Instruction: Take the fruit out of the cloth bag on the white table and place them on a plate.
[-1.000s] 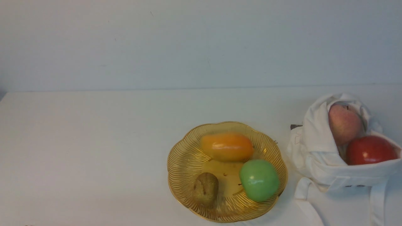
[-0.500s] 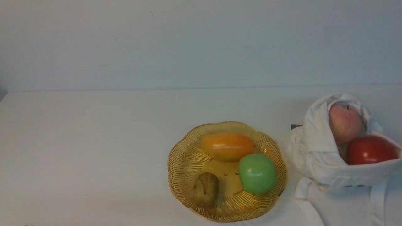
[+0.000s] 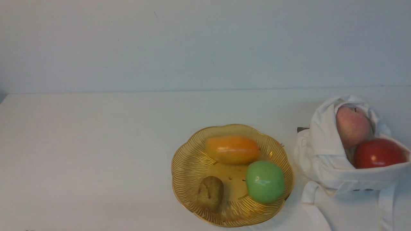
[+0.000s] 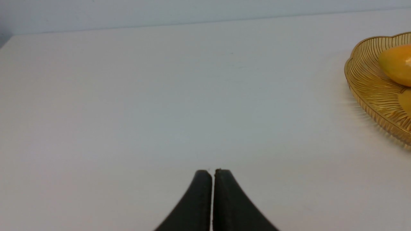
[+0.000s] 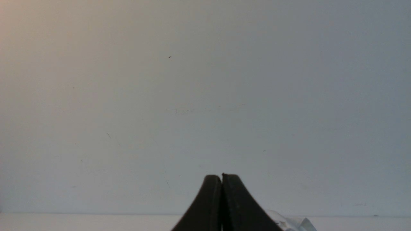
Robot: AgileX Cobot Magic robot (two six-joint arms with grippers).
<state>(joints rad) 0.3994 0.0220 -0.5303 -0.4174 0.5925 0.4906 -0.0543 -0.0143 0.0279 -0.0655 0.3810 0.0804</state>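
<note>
The white cloth bag (image 3: 324, 160) lies on the white table (image 3: 96, 144) at the right, mouth open, with a pink peach (image 3: 351, 126) and a red apple (image 3: 379, 153) inside. The golden plate (image 3: 186, 166) at centre holds an orange-yellow mango (image 3: 232, 149), a green apple (image 3: 264, 182) and a brown kiwi-like fruit (image 3: 210, 192). Neither gripper shows in the front view. My left gripper (image 4: 212, 171) is shut and empty over bare table, with the plate (image 4: 366, 86) and mango (image 4: 396, 64) to one side. My right gripper (image 5: 221, 176) is shut and empty, facing the wall, a bit of bag (image 5: 289, 223) beside it.
The bag's strap handles (image 3: 385, 205) trail toward the table's front edge at the right. A plain wall (image 3: 205, 45) stands behind the table. A small dark tag (image 3: 301, 129) sticks out at the bag's left side.
The green apple has rocked in the plate, shifting slightly back and then forward again. Nothing else on the table has moved.
</note>
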